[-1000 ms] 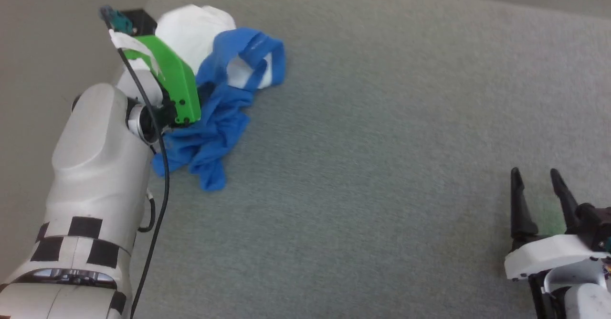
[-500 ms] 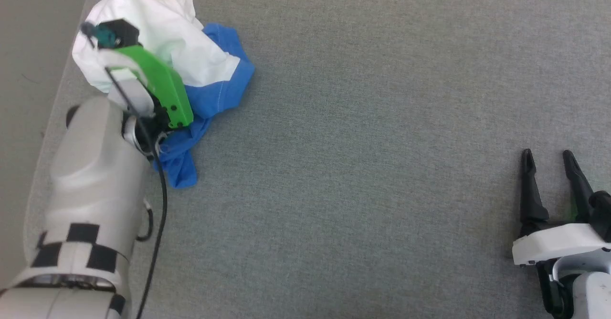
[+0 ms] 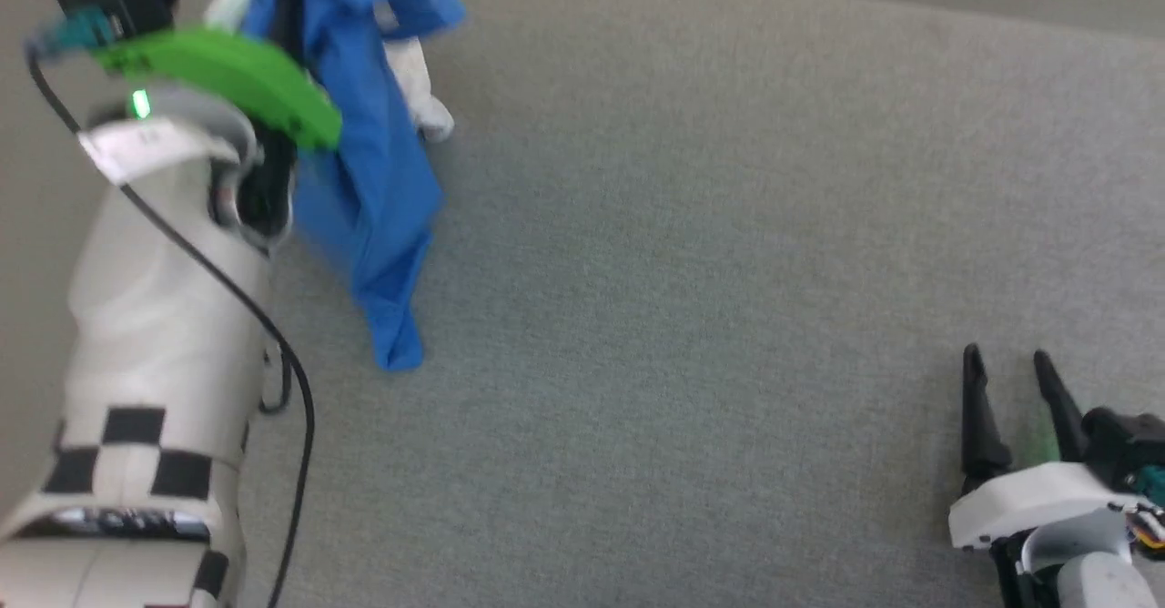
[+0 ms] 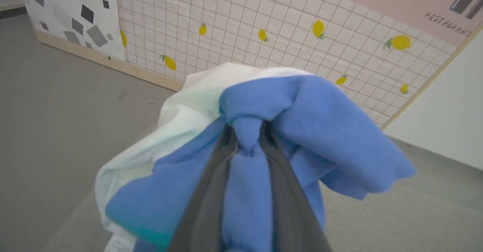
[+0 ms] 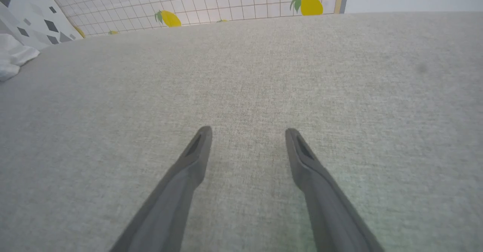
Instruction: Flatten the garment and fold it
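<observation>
The right gripper [image 3: 1006, 359] hovers with its fingers spread above the near right corner of the grey fabric worktop [image 3: 728, 317]. It would do best to take the drooping blue sleeve end, so both arms can spread the cloth. By the far left edge, the left gripper [image 4: 247, 131] pinches a blue fold of the garment [image 3: 373, 180], which hangs bunched below its fingers.

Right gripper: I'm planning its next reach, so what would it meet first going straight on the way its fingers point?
Probably the grey fabric surface: the open right gripper angles down at it, nothing between. Depth is hard to judge.
</observation>
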{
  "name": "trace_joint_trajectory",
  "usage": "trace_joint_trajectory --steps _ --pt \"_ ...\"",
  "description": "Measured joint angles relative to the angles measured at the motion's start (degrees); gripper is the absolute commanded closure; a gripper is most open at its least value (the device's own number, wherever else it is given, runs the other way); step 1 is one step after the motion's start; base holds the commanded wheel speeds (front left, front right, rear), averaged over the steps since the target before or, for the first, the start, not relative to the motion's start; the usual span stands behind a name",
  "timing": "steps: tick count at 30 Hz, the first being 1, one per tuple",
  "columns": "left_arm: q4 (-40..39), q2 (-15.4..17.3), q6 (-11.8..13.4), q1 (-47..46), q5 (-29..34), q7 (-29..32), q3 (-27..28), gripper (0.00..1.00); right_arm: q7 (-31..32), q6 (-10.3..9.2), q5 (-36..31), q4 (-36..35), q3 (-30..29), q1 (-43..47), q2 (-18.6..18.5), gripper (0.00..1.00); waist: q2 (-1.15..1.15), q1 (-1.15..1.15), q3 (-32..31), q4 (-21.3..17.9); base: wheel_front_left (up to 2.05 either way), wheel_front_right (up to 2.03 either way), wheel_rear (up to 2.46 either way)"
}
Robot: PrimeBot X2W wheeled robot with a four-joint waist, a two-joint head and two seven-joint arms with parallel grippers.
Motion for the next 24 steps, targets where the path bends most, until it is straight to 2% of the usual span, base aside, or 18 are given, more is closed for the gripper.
trace_joint_trajectory --steps 7,13,17,24 --pt "-13.29 1.86 -0.05 -8.44 -4.38 4.42 -5.94 1.0 -1.45 0.0 2.11 4.76 0.94 0.68 0.04 0.0 0.0 0.0 -5.86 -0.88 0.0 0.0 0.0" --pt "-20.9 2.1 -0.05 -14.54 -9.66 7.72 -9.27 1.0 -1.88 0.0 2.48 7.82 1.02 0.84 0.07 0.0 0.0 -0.01 -8.97 -4.86 0.0 0.0 0.0" --pt "-23.53 0.4 -0.07 -15.87 -14.13 8.93 -10.55 1.0 -1.94 0.0 2.55 8.15 0.3 1.57 0.07 0.0 0.0 0.0 -10.62 -8.51 0.0 0.0 0.0" --pt "-25.92 -4.49 -0.07 -14.38 -21.14 11.5 -14.61 1.0 -1.94 0.0 2.26 7.56 -1.91 2.49 0.03 0.0 0.0 -0.01 -12.87 -15.08 0.0 0.0 0.0"
